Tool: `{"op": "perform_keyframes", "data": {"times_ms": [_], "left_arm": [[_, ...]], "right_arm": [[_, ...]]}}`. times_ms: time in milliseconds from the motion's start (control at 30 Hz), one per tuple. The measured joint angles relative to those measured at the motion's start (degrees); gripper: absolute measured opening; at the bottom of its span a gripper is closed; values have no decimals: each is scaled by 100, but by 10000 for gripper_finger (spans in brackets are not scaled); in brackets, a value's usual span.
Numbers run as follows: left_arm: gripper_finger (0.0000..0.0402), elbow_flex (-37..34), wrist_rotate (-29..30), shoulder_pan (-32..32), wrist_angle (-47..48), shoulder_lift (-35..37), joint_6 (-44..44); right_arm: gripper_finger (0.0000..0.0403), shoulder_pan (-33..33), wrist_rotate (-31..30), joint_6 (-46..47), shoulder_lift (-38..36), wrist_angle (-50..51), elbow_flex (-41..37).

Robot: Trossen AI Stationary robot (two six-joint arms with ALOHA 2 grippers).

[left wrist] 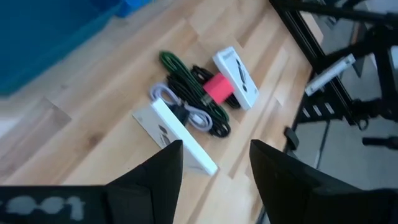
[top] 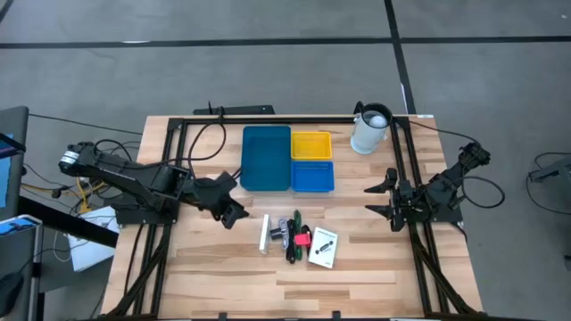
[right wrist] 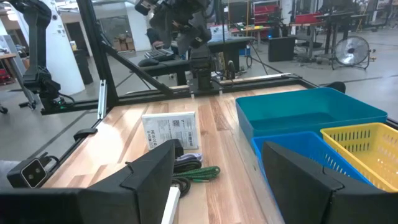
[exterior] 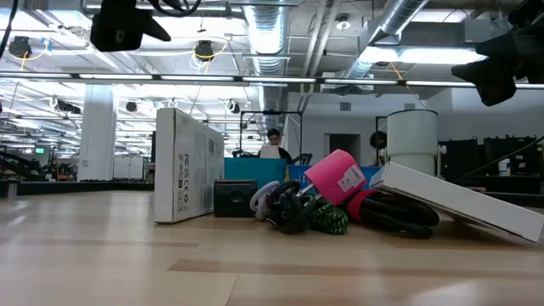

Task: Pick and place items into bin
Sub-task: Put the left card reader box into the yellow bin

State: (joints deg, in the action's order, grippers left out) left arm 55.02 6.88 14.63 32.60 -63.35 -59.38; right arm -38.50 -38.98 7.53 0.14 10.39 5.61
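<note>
Small desk items [top: 298, 238] (white bar, coiled cables, red piece, printed card) lie clustered on wooden counter [top: 214, 267], just in front of three-tray plastic bin [top: 287, 159]. Left hand [top: 234, 212] w/ fingers apart beside cluster; right hand [top: 382, 200] also released.

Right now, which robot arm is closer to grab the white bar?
Probably the left. Its open hand hovers right beside the white bar at the near edge of the pile, and its wrist view looks down at a slant on that bar. The right hand, also open, waits farther off, across the pile.
</note>
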Motion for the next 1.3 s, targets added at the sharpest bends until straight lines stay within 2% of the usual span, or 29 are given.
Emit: {"op": "perform_keyframes", "data": {"times_ms": [200, 333, 567, 700, 833, 1000, 1300], "left_arm": [[176, 0, 180, 0, 37, 0, -169], [176, -2, 726, 2, 74, -5, -77], [176, 0, 1033, 1, -576, -104, -1455], [176, 0, 1143, -2, -921, -294, -1649], [176, 0, 1132, -9, -961, -573, -1937], [176, 0, 775, -138, -890, -901, -2485], [176, -2, 635, -537, -612, -1086, -2555]], "right_arm": [[235, 0, 0, 0, 0, 0, 0], [235, 0, 0, 0, 0, 0, 0], [235, 0, 0, 0, -1, 4, 0], [235, 0, 0, 0, 0, 7, 0], [235, 0, 0, 0, -1, 11, 0], [235, 0, 0, 0, 0, 11, 0], [235, 1, 0, 0, -1, 26, 0]]}}
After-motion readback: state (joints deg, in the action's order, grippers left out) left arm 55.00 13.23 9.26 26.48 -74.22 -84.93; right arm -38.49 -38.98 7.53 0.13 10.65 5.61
